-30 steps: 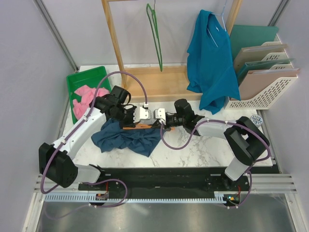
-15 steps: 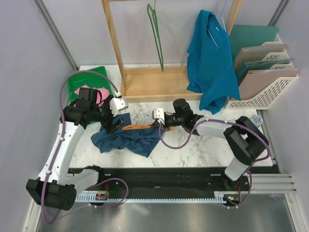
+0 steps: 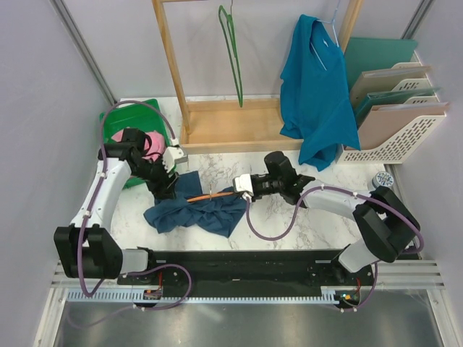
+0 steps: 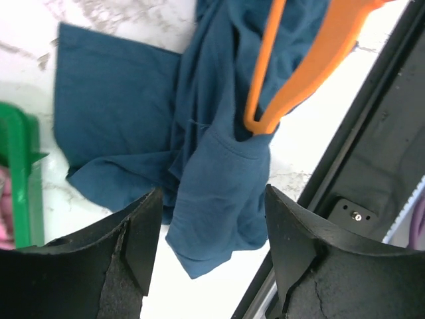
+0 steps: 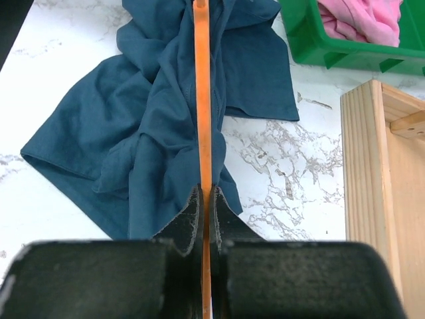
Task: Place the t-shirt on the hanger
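Since half a second ago your right arm has drawn back to the right, dragging the hanger along, and the t-shirt has slid slightly that way too. From above, the t-shirt lies crumpled on the marble surface near the arm bases. The hanger's thin orange line runs from the cloth to your right fingers. Your left fingers point down at the shirt's upper left edge, beside the green bin holding a pink garment. Through the left wrist camera, your left fingers stand wide apart with no cloth pinched between them. Beyond them, one end of the hanger is tucked into a fold of the t-shirt. Through the right wrist camera, your right fingers are clamped tight on the hanger. It runs straight away over the bunched t-shirt, with the green bin and a wooden frame off to the right.
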`<action>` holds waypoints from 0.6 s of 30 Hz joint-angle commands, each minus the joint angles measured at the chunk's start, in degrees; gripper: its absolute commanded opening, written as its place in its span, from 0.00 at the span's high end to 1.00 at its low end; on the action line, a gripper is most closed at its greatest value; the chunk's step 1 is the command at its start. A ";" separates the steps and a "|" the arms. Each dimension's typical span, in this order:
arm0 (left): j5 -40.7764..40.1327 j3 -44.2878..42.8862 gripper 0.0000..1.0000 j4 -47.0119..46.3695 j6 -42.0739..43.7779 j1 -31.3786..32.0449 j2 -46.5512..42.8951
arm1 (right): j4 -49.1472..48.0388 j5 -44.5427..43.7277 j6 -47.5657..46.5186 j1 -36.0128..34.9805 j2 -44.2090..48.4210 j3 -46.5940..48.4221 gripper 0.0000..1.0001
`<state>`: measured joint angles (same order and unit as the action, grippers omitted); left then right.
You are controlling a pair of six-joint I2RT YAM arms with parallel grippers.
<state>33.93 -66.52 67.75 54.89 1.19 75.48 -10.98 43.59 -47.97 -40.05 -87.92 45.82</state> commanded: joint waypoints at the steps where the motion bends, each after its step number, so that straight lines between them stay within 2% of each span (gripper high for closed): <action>1: 3.60 0.07 0.31 3.71 4.43 2.85 0.45 | 0.09 -1.05 -7.22 -0.73 3.01 -1.96 1.00; 5: 4.21 0.17 0.31 3.10 3.21 5.31 3.17 | -1.14 -1.84 -7.84 -1.17 4.25 -2.84 1.00; 9: 3.86 -0.10 0.38 1.60 1.45 7.59 5.72 | -1.41 -2.28 -7.76 -1.78 6.27 -3.11 1.00; 11: 2.55 0.16 0.39 -0.15 1.27 8.21 5.90 | -1.15 -2.29 -7.67 -1.78 7.32 -3.46 1.00; 12: 2.37 0.16 0.42 -0.77 1.09 8.30 5.90 | -0.97 -2.29 -7.84 -1.78 7.67 -3.63 1.00; 14: 1.93 -0.19 0.61 -0.69 1.53 8.91 5.99 | -0.53 -2.37 -7.15 -1.78 8.20 -3.72 1.00; 15: 2.19 -0.80 0.82 -0.16 2.32 9.00 5.56 | -0.10 -2.46 -6.71 -1.78 8.38 -3.55 1.00; 17: 3.07 -1.42 0.91 2.47 3.55 9.27 4.94 | 0.26 -2.90 -5.39 -1.78 8.29 -3.11 1.00; 18: 3.33 -2.11 0.98 3.61 4.77 9.53 4.50 | 0.26 -3.07 -4.51 -1.87 8.20 -3.02 1.00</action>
<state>36.12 -66.24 68.88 56.21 9.89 81.67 -10.28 39.81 -54.13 -41.54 -81.36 42.39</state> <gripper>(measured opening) 0.123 0.014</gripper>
